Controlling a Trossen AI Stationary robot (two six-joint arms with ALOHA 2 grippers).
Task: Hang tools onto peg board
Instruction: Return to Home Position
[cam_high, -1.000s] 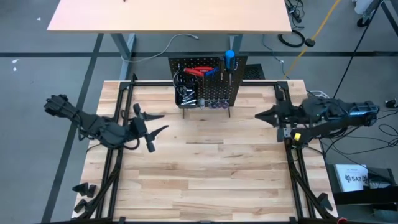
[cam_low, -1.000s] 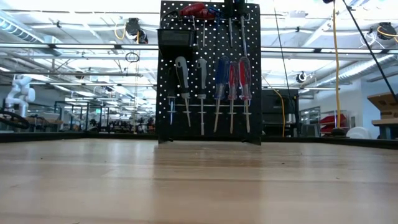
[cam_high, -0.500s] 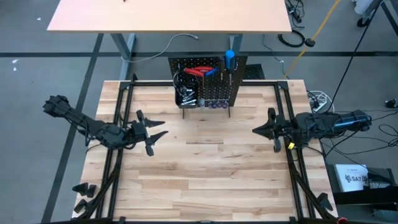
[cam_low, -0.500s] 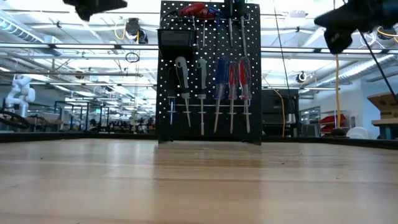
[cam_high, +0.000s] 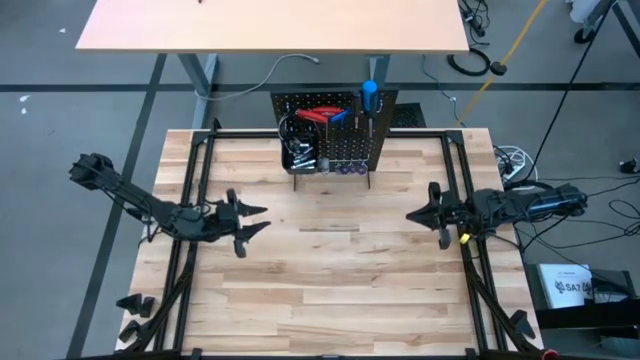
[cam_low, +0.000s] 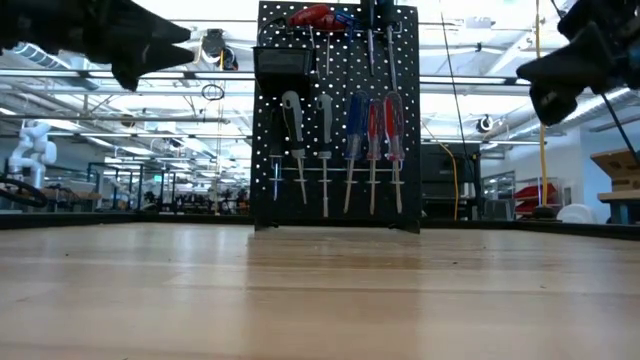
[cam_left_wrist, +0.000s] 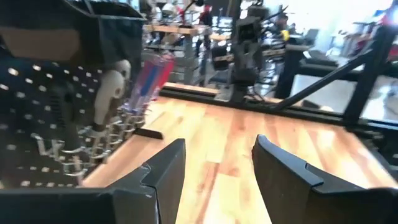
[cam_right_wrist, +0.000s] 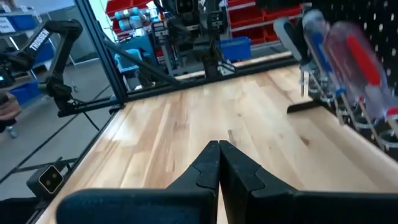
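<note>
Far edge of the counter: the peg board (cam_high: 335, 130) stands upright on its stand. It is beyond both hands and roughly midway between them, well apart from each.
Left hand: the left hand (cam_high: 257, 218) hovers above the counter (cam_high: 330, 285) just inside the left rail and points across toward the other arm. Its fingers (cam_left_wrist: 166, 171) are spread, bare wood shows in the gap, and it holds nothing.
Right hand: the right hand (cam_high: 411, 214) hovers by the right rail, about level with the left one and facing it. Its fingers (cam_right_wrist: 208, 167) are pressed together with nothing between them.
Tools relative to the hands: a row of screwdrivers (cam_low: 356, 120) hangs with handles up on the board's face. The handles run black, two grey-and-black, blue, then two red. The red-handled pliers (cam_low: 310, 15) hang above them, far off to the side of each hand's line of reach.
Black bin: the black bin (cam_low: 283, 60) sits high on the board, on the left hand's side.
Cut off: in the low view each hand shows only as a dark shape at an upper corner. The board's top edge and the blue-handled tool (cam_high: 369, 93) on it run out of that picture.
Hard to make out: from level height the bin's contents are hidden. From above only small silvery bits show in it, too small to name.
</note>
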